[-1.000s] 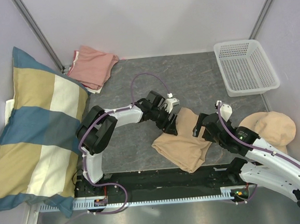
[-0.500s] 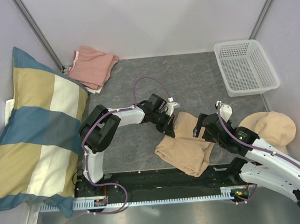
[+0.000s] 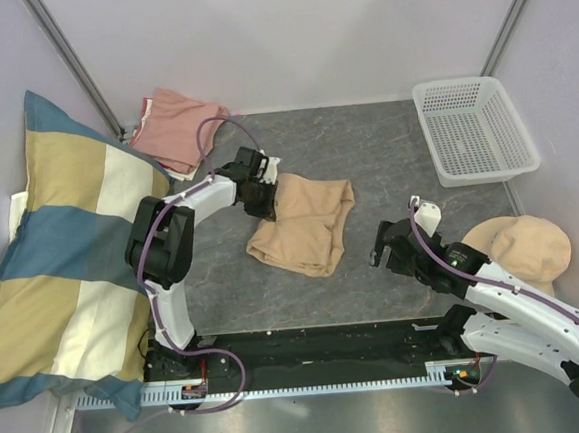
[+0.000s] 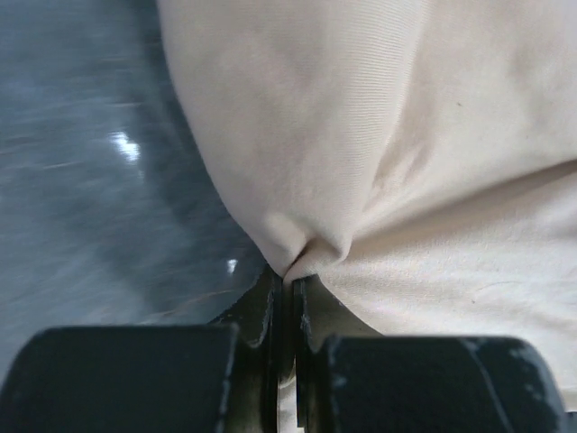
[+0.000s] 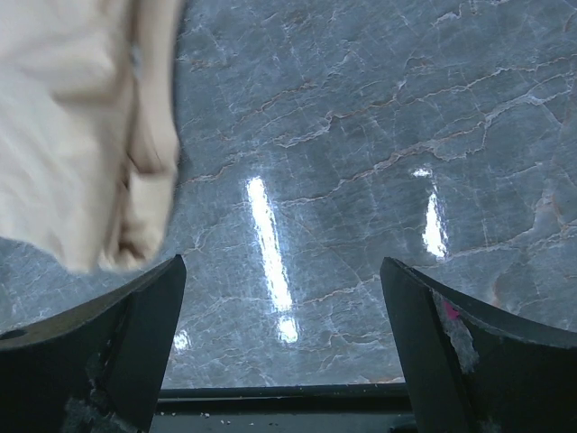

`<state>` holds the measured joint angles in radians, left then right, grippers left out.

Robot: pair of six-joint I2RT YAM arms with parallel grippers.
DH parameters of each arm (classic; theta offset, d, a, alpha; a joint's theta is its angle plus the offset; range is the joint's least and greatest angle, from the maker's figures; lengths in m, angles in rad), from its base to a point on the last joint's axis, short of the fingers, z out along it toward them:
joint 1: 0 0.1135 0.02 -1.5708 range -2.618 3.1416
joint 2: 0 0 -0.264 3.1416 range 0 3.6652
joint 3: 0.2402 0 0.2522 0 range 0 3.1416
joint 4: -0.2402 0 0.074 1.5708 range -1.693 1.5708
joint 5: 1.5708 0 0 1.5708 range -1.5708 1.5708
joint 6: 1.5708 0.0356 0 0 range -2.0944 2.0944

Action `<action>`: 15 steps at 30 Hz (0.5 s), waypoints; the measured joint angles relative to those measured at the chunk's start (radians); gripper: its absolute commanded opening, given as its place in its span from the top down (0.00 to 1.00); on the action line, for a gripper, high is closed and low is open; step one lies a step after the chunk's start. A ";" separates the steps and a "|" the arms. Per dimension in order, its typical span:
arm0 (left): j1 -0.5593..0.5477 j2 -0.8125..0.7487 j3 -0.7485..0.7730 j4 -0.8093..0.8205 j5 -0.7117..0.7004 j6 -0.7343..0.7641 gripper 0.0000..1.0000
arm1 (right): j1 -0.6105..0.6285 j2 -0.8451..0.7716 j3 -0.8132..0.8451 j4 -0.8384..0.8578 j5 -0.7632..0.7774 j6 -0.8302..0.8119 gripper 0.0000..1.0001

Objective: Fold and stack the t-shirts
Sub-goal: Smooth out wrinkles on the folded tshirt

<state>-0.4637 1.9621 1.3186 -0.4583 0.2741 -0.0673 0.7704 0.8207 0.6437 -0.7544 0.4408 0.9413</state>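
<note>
- The tan t-shirt (image 3: 305,225) lies in a loose, crumpled fold on the middle of the grey marbled surface (image 3: 395,153), a little left of centre.
- Its far-left edge is pinched up into a small peak; the rest of the cloth rests flat on the surface.
- The left tool (image 3: 266,196) is clenched on that peak. From the left wrist view its two dark fingers (image 4: 261,311) are pressed together with a tuck of tan cloth caught between them.
- The left arm reaches out from its base towards the middle to get there.
- The right tool (image 3: 379,249) hangs to the right of the tan t-shirt, apart from it, with its jaws spread wide and nothing between them. From its wrist view there is only bare surface below, with the shirt's edge off to the left.
- The salmon-pink t-shirt (image 3: 177,128) sits folded in the far-left corner, just beyond the left tool.
- A striped pillow (image 3: 68,264) in blue, yellow and cream fills the left side.
- A white basket (image 3: 473,127) stands at the far right.
- A beige domed hat (image 3: 528,246) lies at the near right, beside the right arm.
</note>
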 measured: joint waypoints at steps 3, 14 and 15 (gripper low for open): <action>0.051 -0.005 0.002 -0.003 -0.056 -0.003 0.98 | 0.000 0.017 0.000 0.013 -0.005 -0.003 0.02; 0.040 -0.125 -0.119 0.014 -0.107 -0.083 0.00 | 0.000 0.126 -0.008 0.124 -0.026 -0.045 0.02; 0.041 -0.145 -0.129 0.014 -0.106 -0.092 0.00 | 0.000 0.140 -0.008 0.132 -0.026 -0.049 0.02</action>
<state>-0.4229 1.8175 1.1896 -0.4438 0.1680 -0.1593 0.7704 0.9611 0.6361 -0.6220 0.4145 0.8921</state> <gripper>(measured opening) 0.986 0.982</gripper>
